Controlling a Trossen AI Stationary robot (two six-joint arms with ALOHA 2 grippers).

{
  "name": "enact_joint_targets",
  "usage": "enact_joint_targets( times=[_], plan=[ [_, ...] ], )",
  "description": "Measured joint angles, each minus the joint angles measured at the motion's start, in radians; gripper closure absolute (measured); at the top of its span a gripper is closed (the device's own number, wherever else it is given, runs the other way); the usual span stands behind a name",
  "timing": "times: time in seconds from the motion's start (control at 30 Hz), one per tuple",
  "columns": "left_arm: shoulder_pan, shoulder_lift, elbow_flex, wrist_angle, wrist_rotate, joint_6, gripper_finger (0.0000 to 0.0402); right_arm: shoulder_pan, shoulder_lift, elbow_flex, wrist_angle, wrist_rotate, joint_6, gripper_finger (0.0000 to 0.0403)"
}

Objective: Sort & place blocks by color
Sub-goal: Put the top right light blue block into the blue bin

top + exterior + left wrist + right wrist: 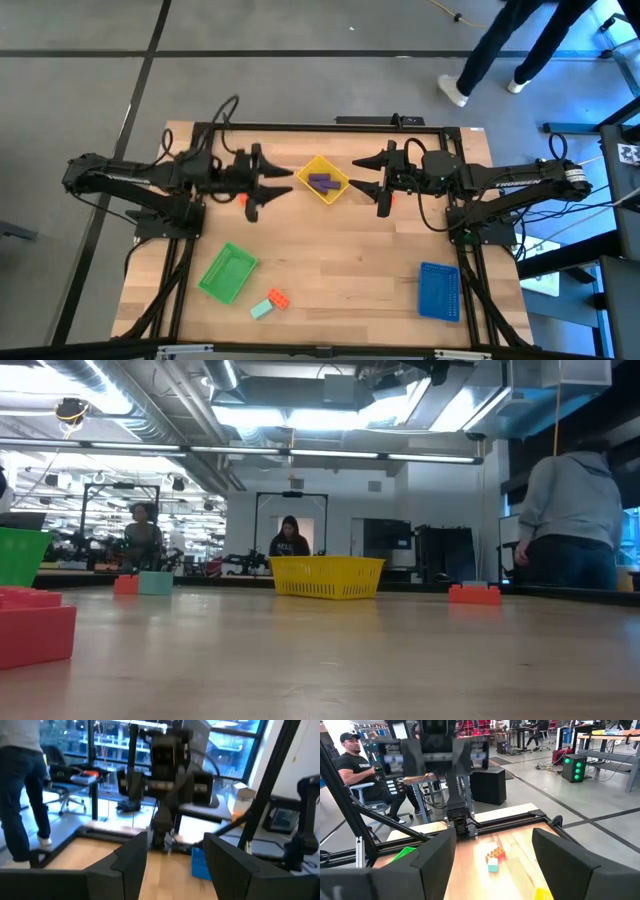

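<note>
Three purple blocks (320, 182) lie in the yellow tray (336, 190) at the table's far middle; the tray also shows in the low view (327, 576). My left gripper (282, 184) hovers open and empty just left of the tray, my right gripper (362, 180) open and empty just right of it. An orange block (278, 297) and a teal block (262, 309) lie side by side on the table near the front edge, also in the right wrist view (495, 853). Small orange blocks lie under my left arm (243, 198) and right arm (392, 200).
A green tray (228, 272) lies at the front left and a blue tray (439, 290) at the front right. Bare wood lies between them. People stand and sit in the room beyond the table.
</note>
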Motion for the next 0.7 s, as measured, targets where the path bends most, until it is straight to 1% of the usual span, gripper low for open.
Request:
enact_joint_targets(
  times=[0.1, 0.17, 0.3, 0.57, 0.63, 0.7],
  plan=[
    [-0.028, -0.011, -0.027, 0.007, -0.064, -0.003, 0.0217, 0.000, 0.000, 0.000, 0.000, 0.000, 0.000, 0.0138],
    [-0.029, -0.011, -0.029, 0.011, -0.082, -0.003, 0.0217, 0.000, 0.000, 0.000, 0.000, 0.000, -0.002, 0.0138],
    [-0.029, -0.011, -0.029, 0.054, -0.083, 0.003, 0.0217, 0.000, 0.000, 0.000, 0.000, 0.000, 0.000, 0.0138],
    [-0.029, -0.011, -0.029, 0.055, -0.087, -0.005, 0.0217, 0.000, 0.000, 0.000, -0.001, 0.000, 0.003, 0.0138],
    [-0.029, -0.011, -0.029, 0.055, -0.087, -0.021, 0.0217, 0.001, 0.000, 0.000, -0.006, 0.040, 0.074, 0.0138],
    [-0.029, -0.011, -0.029, 0.055, -0.089, -0.030, 0.0217, -0.012, 0.000, 0.019, -0.085, 0.124, 0.201, 0.0138]
  ],
)
